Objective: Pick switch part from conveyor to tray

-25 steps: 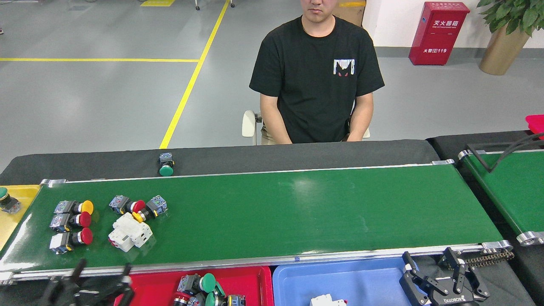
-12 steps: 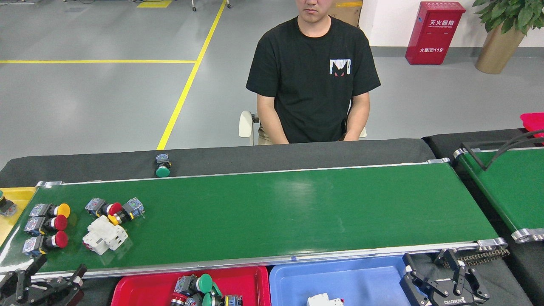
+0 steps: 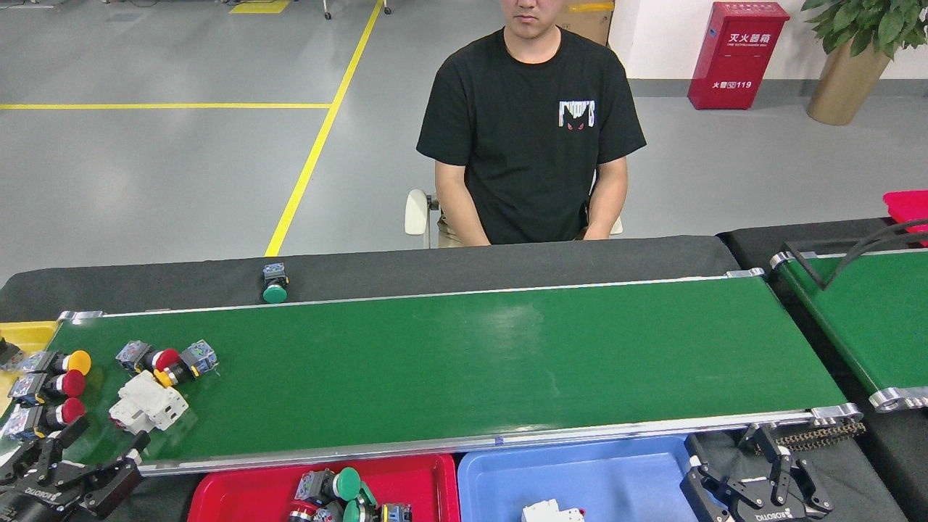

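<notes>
Both grippers sit at the near edge of the view. The left gripper (image 3: 98, 442) is at the lower left corner, its fingers spread apart and holding nothing, just in front of the near rail of the conveyor (image 3: 464, 362). The right gripper (image 3: 750, 471) is at the lower right, also spread and empty, beside the blue tray (image 3: 580, 478) and near the chain drive (image 3: 823, 435).

The switch parts lie on the left end of the belt. Three of them stand in a column at the far left: a yellow-capped switch (image 3: 61, 361), a red-capped switch (image 3: 51, 384) below it and another red one (image 3: 43, 417) nearest the left gripper. To their right are two more switches (image 3: 167, 360) touching each other, and a white block part (image 3: 147, 402) just below them.

A green-capped switch (image 3: 275, 283) rests on the dark bench behind the far rail. The red tray (image 3: 246, 493) holds several switches. A person (image 3: 529, 138) sits behind the bench.
</notes>
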